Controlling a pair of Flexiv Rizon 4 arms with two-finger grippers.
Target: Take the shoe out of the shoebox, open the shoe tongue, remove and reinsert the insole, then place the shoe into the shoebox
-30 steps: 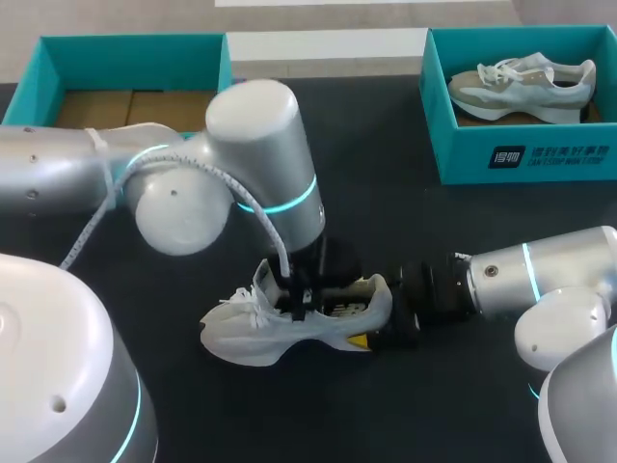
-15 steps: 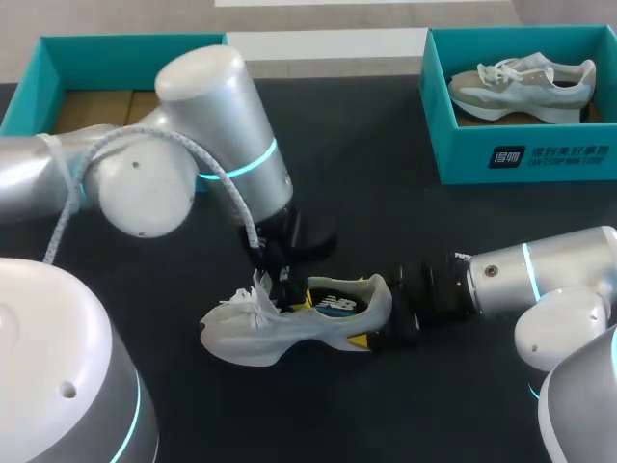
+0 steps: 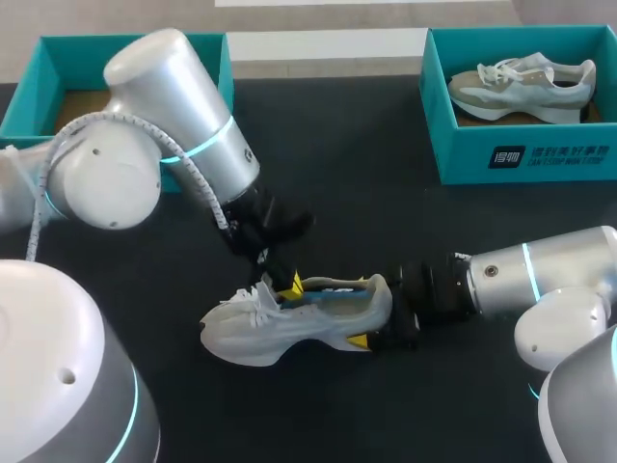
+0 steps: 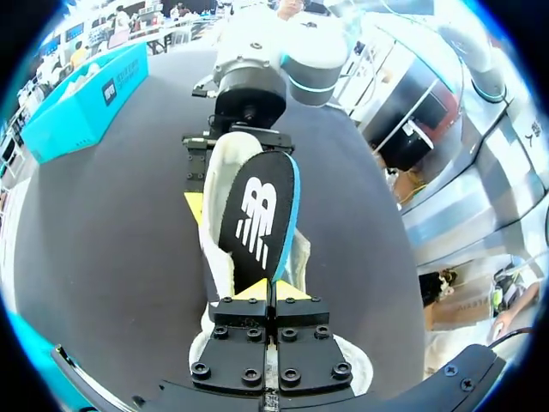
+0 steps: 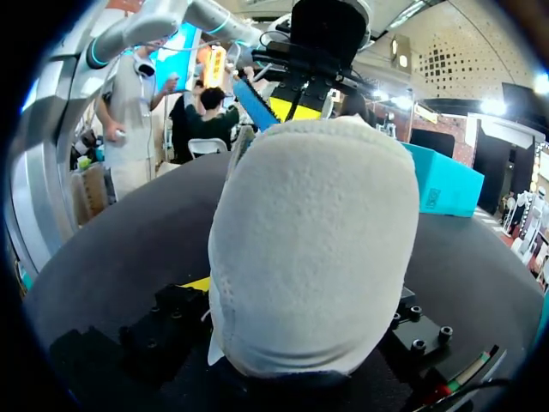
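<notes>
white-grey shoe [image 3: 318, 323] stands on its sole on the black table [image 3: 386, 212], about mid-table & outside both boxes; toe toward my left side, heel toward my right; white laces [image 3: 253, 299] bunched up at the front.

right gripper [image 3: 384, 335] comes in low from the right & clamps the heel w/ 1 finger on each side; 1 yellow tip shows by the sole on the near side, the other is hidden behind the heel; in the right wrist view the heel fills the whole gap btwn the fingers.

left gripper [image 4: 274, 293] reaches down from the left over the shoe's opening, just behind the laces; its fingers are pressed together on the middle of the insole [image 4: 256, 219]; insole is black on top w/ a white logo & a blue edge; the pinched part is lifted above the opening, the logo end runs back toward the heel; how much of it sits inside the shoe, can't tell.

2 teal boxes along the far edge of the table, well apart from the shoe; left box [image 3: 39, 63] shows a bare cardboard floor & is partly hidden by the left arm [image 3: 145, 145]; right box [image 3: 482, 145] holds a 2nd shoe [image 3: 521, 87], beige & white, on its sole.
</notes>
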